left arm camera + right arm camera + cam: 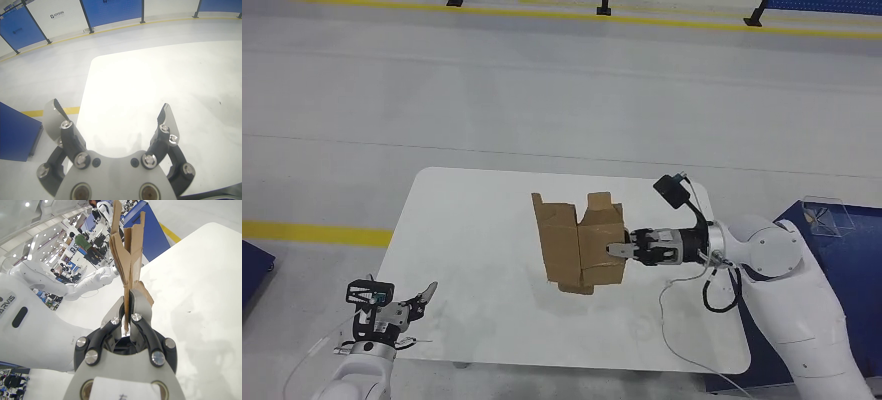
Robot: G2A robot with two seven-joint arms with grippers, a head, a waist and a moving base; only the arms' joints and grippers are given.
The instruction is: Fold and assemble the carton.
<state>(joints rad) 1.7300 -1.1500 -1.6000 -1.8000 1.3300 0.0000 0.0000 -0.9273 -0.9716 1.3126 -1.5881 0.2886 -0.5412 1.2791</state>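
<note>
Right gripper [127, 306] clamps the flat brown cardboard carton [567, 240]; left gripper [111, 111], jaws wide, sits well apart from it; unfolding likely needs both.

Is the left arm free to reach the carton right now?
Probably yes. The left pincer hangs open at a corner of the table, with bare tabletop between it and the carton, which the right pincer holds by one edge.
</note>
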